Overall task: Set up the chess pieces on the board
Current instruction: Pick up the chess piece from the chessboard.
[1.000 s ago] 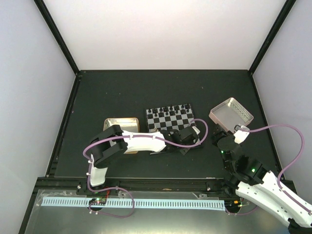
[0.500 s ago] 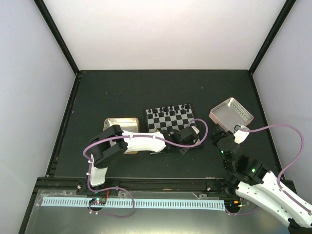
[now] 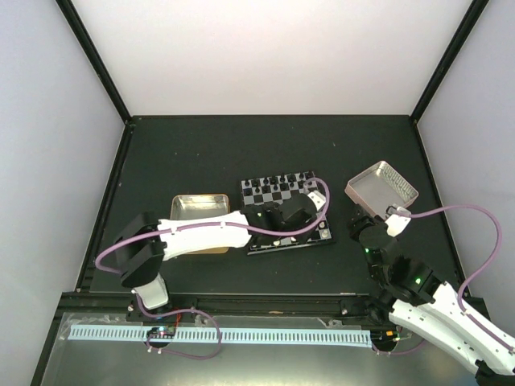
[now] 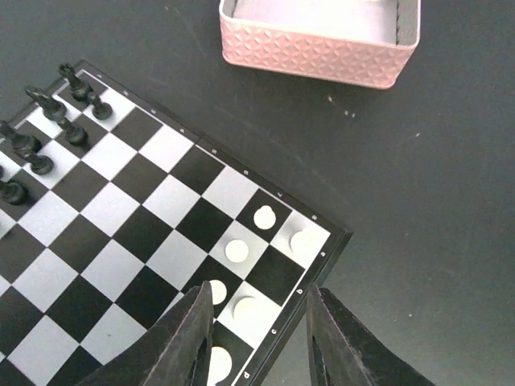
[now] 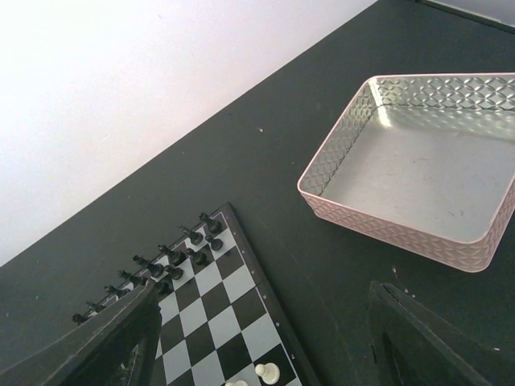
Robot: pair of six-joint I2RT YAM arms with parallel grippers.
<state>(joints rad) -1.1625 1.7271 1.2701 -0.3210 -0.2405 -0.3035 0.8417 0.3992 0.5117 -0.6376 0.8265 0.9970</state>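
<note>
While tiny black chess figurines (image 4: 74,133) line its 12 o'clock edge, small black-and-white checkered board (image 4: 105,211), centre of dark surface (image 3: 185,153), is filling with cream figurines (image 4: 236,251) at its 4 o'clock corner; left gripper (image 4: 259,299) part-open, empty, above one; right gripper (image 5: 265,330) wide, empty; next, judged: rise straight, fetch another.

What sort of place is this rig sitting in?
Most likely a lab test cell, not a home: white panels in a black frame enclose the dark table, and the left arm and right arm are mounted at its near edge beside a metal rail.
</note>
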